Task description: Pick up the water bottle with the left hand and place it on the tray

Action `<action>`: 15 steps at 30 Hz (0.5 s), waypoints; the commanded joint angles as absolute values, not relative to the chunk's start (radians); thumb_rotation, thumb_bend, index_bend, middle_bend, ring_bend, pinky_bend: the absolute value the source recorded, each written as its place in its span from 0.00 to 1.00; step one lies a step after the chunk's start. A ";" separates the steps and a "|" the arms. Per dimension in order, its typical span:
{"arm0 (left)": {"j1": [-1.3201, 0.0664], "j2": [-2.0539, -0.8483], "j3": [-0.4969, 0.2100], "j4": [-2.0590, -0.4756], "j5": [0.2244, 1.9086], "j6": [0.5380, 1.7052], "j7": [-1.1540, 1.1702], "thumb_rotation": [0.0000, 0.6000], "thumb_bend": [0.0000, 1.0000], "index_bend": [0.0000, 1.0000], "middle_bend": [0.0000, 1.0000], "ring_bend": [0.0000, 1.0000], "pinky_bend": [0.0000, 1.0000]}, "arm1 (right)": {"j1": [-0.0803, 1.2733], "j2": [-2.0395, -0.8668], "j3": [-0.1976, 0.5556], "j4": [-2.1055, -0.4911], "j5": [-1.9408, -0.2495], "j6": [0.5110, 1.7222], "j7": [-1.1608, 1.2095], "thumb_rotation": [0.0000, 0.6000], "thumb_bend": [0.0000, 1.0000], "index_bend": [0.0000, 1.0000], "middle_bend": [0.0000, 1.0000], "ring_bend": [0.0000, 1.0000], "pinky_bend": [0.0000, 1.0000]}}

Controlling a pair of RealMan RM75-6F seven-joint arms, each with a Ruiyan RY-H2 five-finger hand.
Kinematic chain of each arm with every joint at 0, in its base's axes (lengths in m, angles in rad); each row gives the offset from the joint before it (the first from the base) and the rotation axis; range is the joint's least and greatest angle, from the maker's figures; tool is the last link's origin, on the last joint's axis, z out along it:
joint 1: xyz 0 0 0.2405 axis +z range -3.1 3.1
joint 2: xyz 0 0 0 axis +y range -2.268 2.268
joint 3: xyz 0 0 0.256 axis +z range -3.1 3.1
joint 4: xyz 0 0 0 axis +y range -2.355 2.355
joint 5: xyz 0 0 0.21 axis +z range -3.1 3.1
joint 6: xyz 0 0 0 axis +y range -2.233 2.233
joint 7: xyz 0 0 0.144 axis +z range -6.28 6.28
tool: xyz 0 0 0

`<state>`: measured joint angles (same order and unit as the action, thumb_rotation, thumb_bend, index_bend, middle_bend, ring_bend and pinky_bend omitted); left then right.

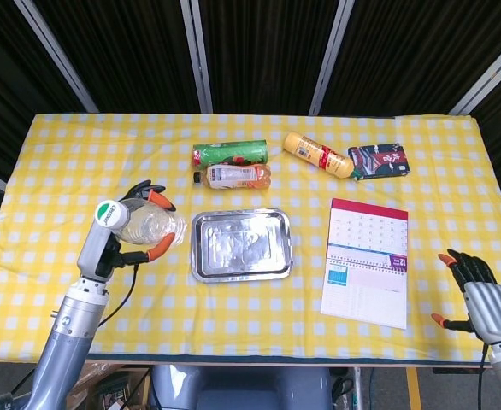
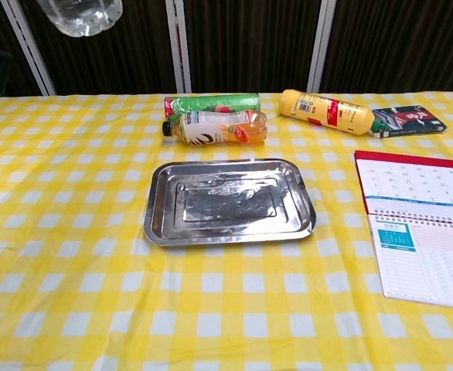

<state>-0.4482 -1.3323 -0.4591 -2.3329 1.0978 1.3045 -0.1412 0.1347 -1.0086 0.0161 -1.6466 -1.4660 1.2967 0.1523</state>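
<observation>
My left hand [image 1: 135, 231] grips a clear water bottle [image 1: 144, 225] with a white cap, lifted well above the table and tilted, just left of the steel tray [image 1: 201, 265]. In the chest view only the bottle's base [image 2: 81, 15] shows at the top left edge, high above the tray [image 2: 153, 224], and the hand itself is out of that frame. The tray holds nothing. My right hand [image 1: 481, 295] hovers near the table's front right corner with fingers apart, holding nothing.
Behind the tray lie a green can [image 1: 231, 154], an orange drink bottle [image 1: 233, 176] and a yellow bottle [image 1: 319, 155], all on their sides. A dark packet [image 1: 379, 161] sits at the back right. A calendar [image 1: 368, 260] lies right of the tray.
</observation>
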 commanded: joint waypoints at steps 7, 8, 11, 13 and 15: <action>-0.392 -1.336 -0.352 -2.031 1.056 1.200 -0.359 1.00 0.51 0.76 0.77 0.21 0.08 | 0.136 -1.009 0.018 -1.645 -1.456 1.292 0.150 1.00 0.16 0.13 0.07 0.00 0.00; -0.387 -1.342 -0.341 -1.987 1.055 1.184 -0.390 1.00 0.51 0.76 0.77 0.21 0.08 | 0.136 -1.009 0.018 -1.644 -1.455 1.290 0.150 1.00 0.16 0.13 0.07 0.00 0.00; -0.375 -1.355 -0.323 -1.893 1.061 1.148 -0.467 1.00 0.51 0.76 0.77 0.21 0.08 | 0.136 -1.009 0.019 -1.644 -1.452 1.289 0.148 1.00 0.16 0.13 0.07 0.00 0.00; -0.368 -1.362 -0.318 -1.846 1.067 1.132 -0.516 1.00 0.51 0.77 0.77 0.21 0.08 | 0.136 -1.010 0.019 -1.644 -1.452 1.289 0.145 1.00 0.16 0.13 0.07 0.00 0.00; -0.361 -1.367 -0.318 -1.816 1.084 1.126 -0.559 1.00 0.51 0.77 0.77 0.21 0.08 | 0.136 -1.010 0.017 -1.645 -1.453 1.287 0.143 1.00 0.16 0.13 0.07 0.00 0.00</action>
